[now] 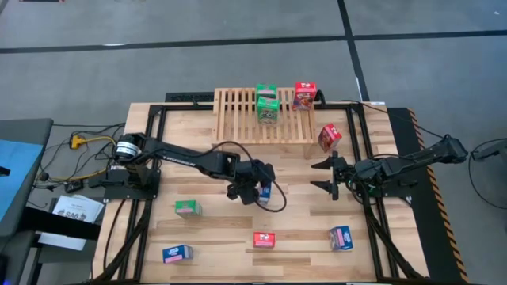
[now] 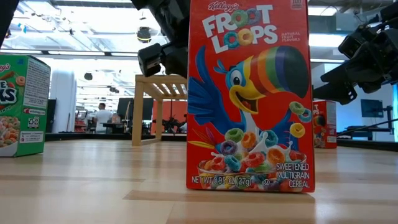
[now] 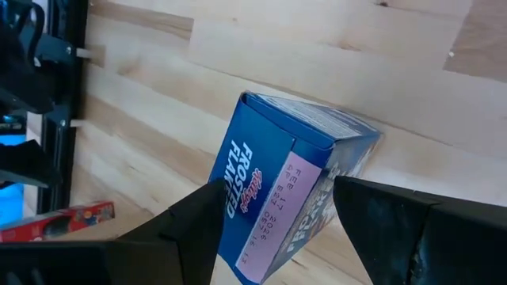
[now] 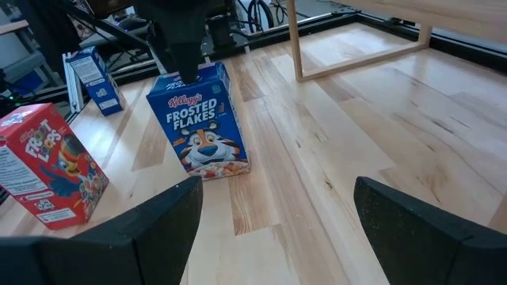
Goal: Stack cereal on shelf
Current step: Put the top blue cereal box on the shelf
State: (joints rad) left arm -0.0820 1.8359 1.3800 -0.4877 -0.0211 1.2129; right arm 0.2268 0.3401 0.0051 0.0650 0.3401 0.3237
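Observation:
The shelf [image 1: 242, 117] is a slatted light-wood rack at the table's far edge. Two green boxes [image 1: 267, 104] and a red box [image 1: 304, 94] stand on it. Another red box [image 1: 329, 136] sits tilted on the table beside it. My left gripper [image 1: 255, 190] is at mid-table, shut on a blue Frosted Flakes box [image 4: 202, 119]. My right gripper [image 1: 326, 176] hangs open to the right of that box, touching nothing. A green box [image 1: 188, 208], a blue box [image 1: 177, 253], a red box [image 1: 264, 240] and a blue box [image 1: 341, 237] lie along the near side. My left gripper comes from above, pointing down, with one finger [image 3: 207, 207] on the box's lettered side wall [image 3: 238, 178] and the other finger [image 3: 356, 202] against the opposite face. It holds the box near its top [image 3: 277, 198]. The box stands upright with its bottom [image 4: 214, 170] on the table.
In the low view a red Froot Loops box [image 2: 249, 93] fills the foreground and a green box [image 2: 22, 106] stands at the left. Black frame rails [image 1: 360, 134] run along both sides of the table. Bare slats [image 1: 234, 111] show on the rack's left part.

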